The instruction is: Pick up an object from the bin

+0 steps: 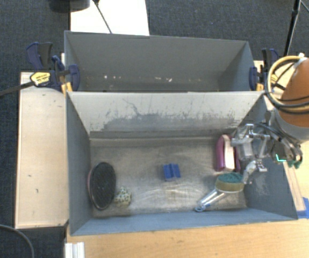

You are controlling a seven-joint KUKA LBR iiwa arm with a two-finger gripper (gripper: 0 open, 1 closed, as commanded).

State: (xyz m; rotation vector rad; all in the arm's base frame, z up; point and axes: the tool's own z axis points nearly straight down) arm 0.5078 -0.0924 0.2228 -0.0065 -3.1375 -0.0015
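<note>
Dark carpet lies around the grey metal bin (79, 144), whose floor carries a few loose things, some close together. The gripper (250, 165) hangs low in the bin's right end, close to the right wall, with the orange-covered wrist (304, 93) and its cables above the rim. Whether the gripper is apart or together cannot be told. Just beside it, toward the bin's middle, a purple and pink bottle-like thing (223, 152) stands against the back wall's foot. Below the gripper, near the front right corner, lies a teal-headed tool (229, 182) with a silvery handle that points toward the front wall. A small blue block (171, 171) sits mid-floor. By the left wall a black oval disc (102, 184) rests, with a small speckled ball (123, 197) touching or nearly touching it.
</note>
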